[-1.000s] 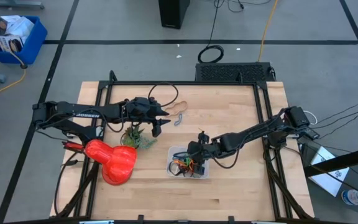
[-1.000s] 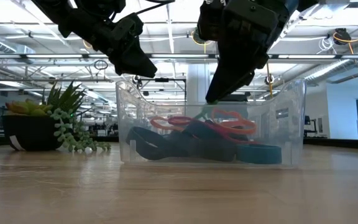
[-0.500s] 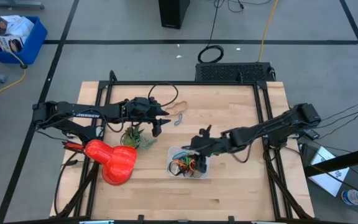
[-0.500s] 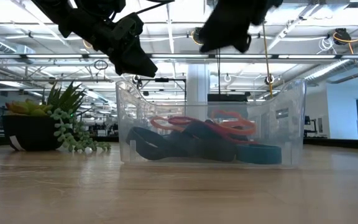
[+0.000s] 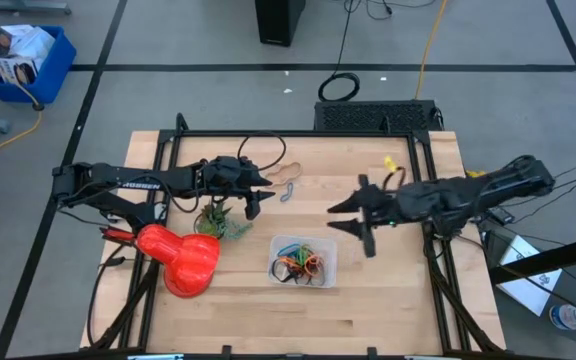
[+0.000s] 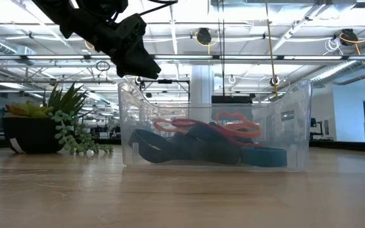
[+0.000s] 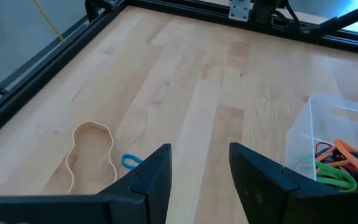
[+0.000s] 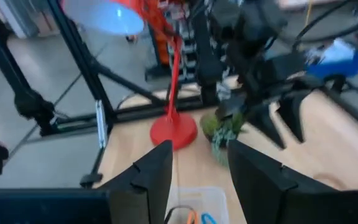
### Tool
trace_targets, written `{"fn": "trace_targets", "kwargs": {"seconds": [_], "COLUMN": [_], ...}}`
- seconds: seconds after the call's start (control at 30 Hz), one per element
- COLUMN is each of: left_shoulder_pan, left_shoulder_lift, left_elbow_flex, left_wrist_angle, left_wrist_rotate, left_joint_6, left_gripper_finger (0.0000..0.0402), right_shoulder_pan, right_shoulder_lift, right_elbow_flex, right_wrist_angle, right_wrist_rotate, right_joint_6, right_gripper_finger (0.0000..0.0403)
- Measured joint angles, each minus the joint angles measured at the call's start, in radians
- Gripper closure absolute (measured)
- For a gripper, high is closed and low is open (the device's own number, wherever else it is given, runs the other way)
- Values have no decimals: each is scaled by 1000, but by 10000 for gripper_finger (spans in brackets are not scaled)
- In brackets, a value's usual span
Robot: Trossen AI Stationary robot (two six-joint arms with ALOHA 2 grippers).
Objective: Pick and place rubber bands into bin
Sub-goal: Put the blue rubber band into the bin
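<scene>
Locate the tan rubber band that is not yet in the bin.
In the high view, the tan rubber band lies on the table's far half, left of centre, beside a small blue band and just ahead of the left claw.

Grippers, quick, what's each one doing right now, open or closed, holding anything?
Left gripper: open, empty, above the tan rubber band and blue rubber band.
Right gripper: open, empty, raised away from the bin.

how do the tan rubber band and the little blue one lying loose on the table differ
The tan rubber band is a big, wavy, hourglass-like loop; the blue rubber band is far smaller, partly hidden behind the left gripper in the left wrist view. The tan one lies farther from the clear plastic bin. Both lie flat on the wooden table, outside the bin, close together.
</scene>
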Motion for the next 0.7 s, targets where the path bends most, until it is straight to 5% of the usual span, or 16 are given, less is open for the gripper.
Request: {"fn": "trace_targets", "kwargs": {"seconds": [0.47,0.7], "left_shoulder_pan": [1,66], "left_shoulder_lift": [0,61], "left_elbow_flex": [0,185], "left_wrist_angle": [122,-221], "left_wrist_rotate": [6,32], "left_joint_6": [-2,-57], "left_gripper_finger": [234,234], "right_shoulder_pan": [0,-1], "right_shoulder_lift": [-334,-464], "right_elbow_flex": [-283,-392], "right_wrist_angle": [103,204], "right_wrist_rotate": [4,7], "right_joint_6": [-117,-246], "right_gripper_finger": [260,261]}}
